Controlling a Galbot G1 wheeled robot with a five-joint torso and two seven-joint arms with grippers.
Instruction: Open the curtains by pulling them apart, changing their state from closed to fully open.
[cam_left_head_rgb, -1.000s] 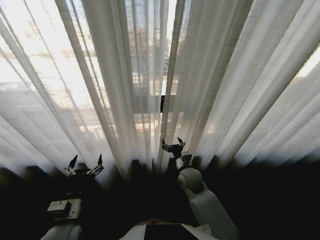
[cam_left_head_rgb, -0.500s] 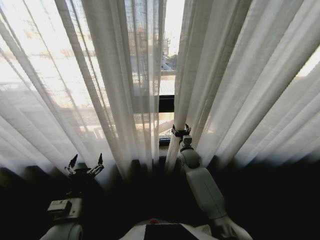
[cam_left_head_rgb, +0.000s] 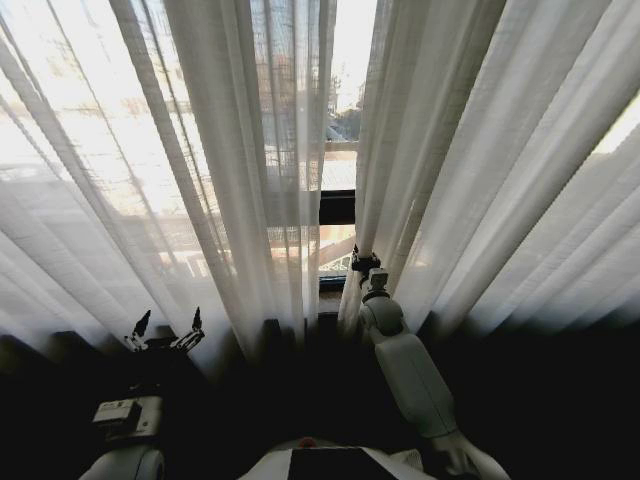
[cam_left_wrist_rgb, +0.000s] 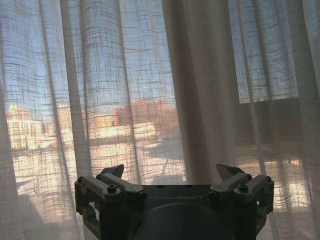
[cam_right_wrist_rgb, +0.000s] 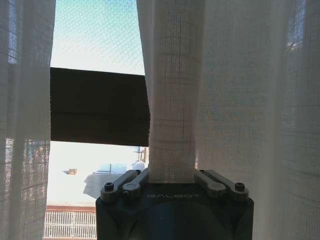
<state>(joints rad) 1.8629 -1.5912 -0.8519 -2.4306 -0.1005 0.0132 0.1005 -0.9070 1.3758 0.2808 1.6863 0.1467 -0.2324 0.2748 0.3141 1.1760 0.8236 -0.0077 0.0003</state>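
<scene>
We see the right gripper (cam_left_head_rgb: 363, 264) clamped on the inner edge of the right curtain (cam_left_head_rgb: 480, 150), a narrow gap beside it; the left gripper (cam_left_head_rgb: 164, 328), fingers apart, hovers before the left curtain (cam_left_head_rgb: 150, 150).

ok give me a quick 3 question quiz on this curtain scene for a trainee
1. True or false: the right gripper has the edge of the right curtain panel between its fingers.
2. Which gripper hangs open, clear of the fabric?
3. The gap between the curtains is: A) none B) narrow C) fully open.

Key: 1 true. 2 the left gripper. 3 B.
</scene>
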